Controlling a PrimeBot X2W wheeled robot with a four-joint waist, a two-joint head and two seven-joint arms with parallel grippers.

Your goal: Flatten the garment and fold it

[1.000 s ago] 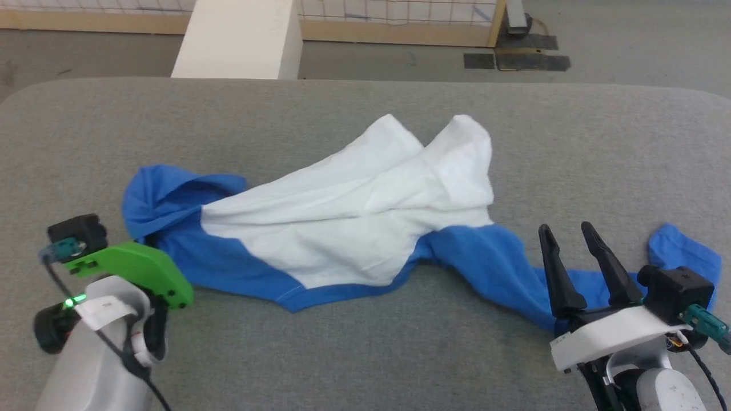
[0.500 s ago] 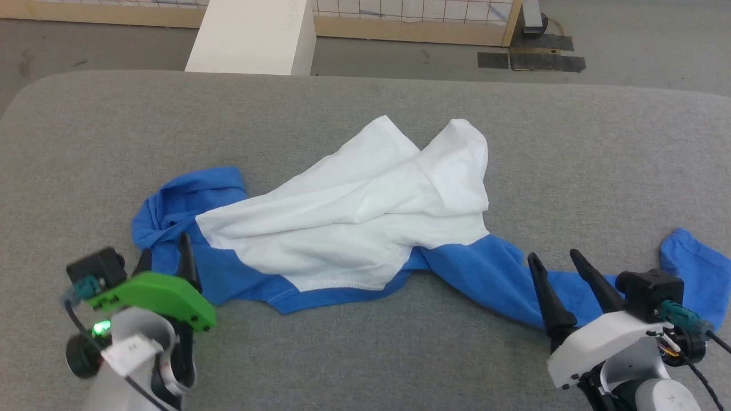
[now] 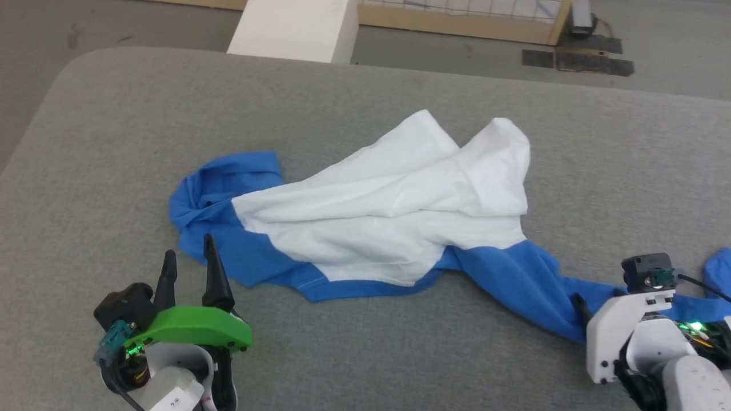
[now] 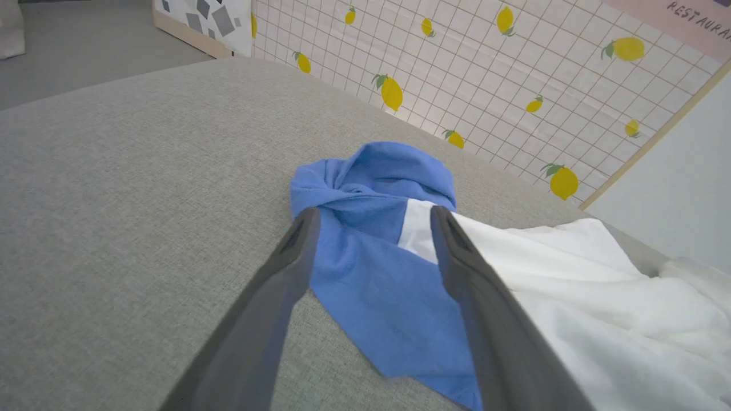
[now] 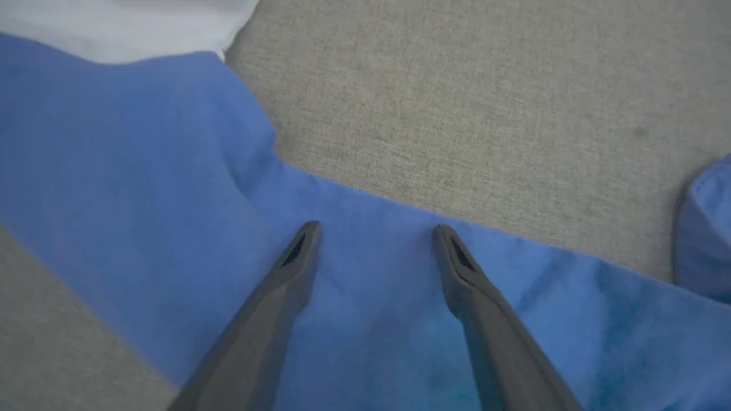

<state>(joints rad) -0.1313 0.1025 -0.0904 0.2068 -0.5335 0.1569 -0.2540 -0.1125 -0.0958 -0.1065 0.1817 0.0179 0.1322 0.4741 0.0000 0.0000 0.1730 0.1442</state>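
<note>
I see the garment (image 3: 388, 222) lying crumpled across the middle of the gray surface (image 3: 103, 131). Its white body is bunched in the centre, one blue sleeve is balled up at the left, and the other trails off to the near right. My left gripper (image 3: 189, 246) sits at the near left with its jaws apart, holding nothing, tips just beside the blue edge. My right gripper (image 5: 377, 227) is over the right sleeve, jaws spread and nothing pinched. I cannot tell whether its tips touch the cloth.
</note>
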